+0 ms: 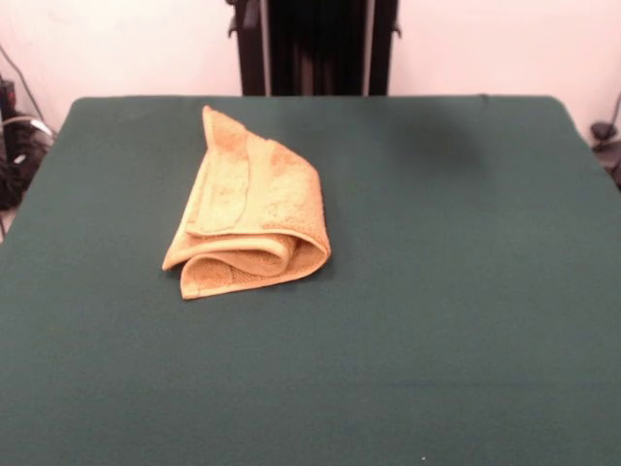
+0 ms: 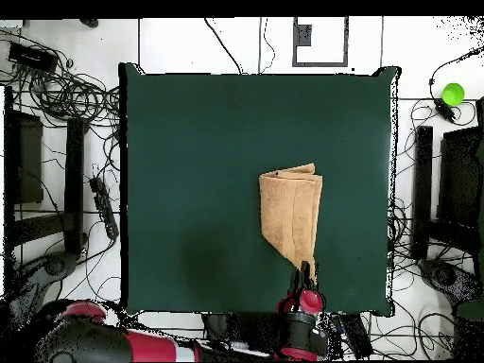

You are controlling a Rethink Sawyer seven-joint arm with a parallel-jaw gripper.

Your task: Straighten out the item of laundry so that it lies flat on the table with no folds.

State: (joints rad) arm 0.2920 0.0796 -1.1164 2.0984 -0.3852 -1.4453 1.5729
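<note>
The towel [image 1: 250,209] lies folded over on itself on the green worktop [image 1: 466,291], left of centre in the front view, and tapers to a point at its far end. At the near end, rolled layers are stacked with open loops showing, so it is clearly several thicknesses deep. Seen from overhead, it is a narrow folded strip, and the end effector [image 2: 305,280] hovers well above the pointed corner nearest the robot's base. Whether that end effector is clenched or open cannot be told from either view. By my judgement, the task is barely begun: every fold remains, and the cloth must still be opened out and spread flat.
</note>
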